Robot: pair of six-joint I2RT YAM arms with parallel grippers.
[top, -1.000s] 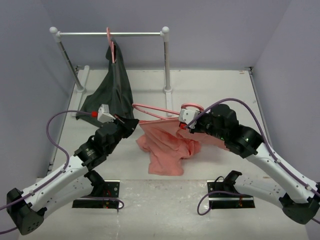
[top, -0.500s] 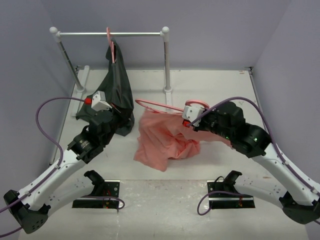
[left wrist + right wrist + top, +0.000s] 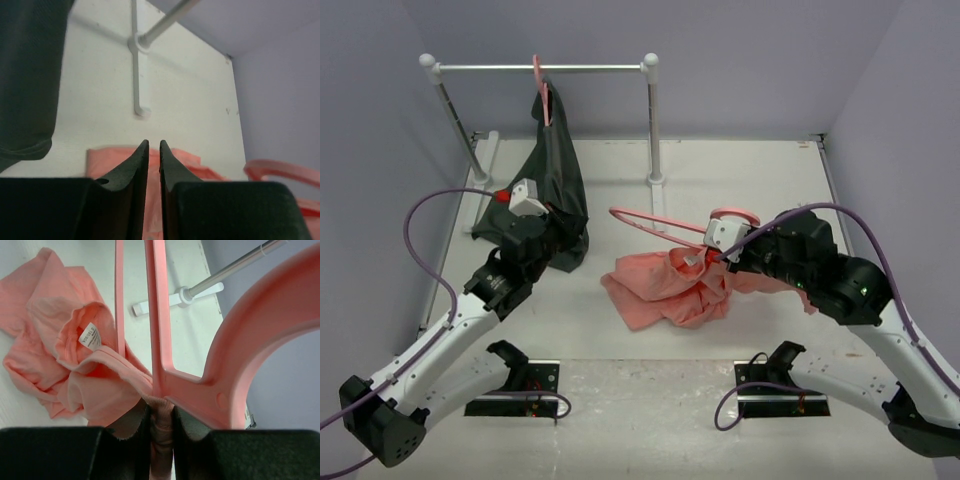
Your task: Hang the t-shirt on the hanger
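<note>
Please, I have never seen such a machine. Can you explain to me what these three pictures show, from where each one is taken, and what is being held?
These are two robot arms bolted to a white table. The wide picture comes from a camera above and behind them. The other two come from a small camera on each wrist, so the dark shapes at the bottom of each are that arm's own claw.

A crumpled pink t-shirt lies on the table. At the back stands a rail, and a dark garment hangs from it.

The right claw is closed on the neck of a pink hanger, and some shirt cloth seems to be pinched with it. One arm of the hanger appears to enter the collar. The left claw is nearly closed and holds nothing.
</note>
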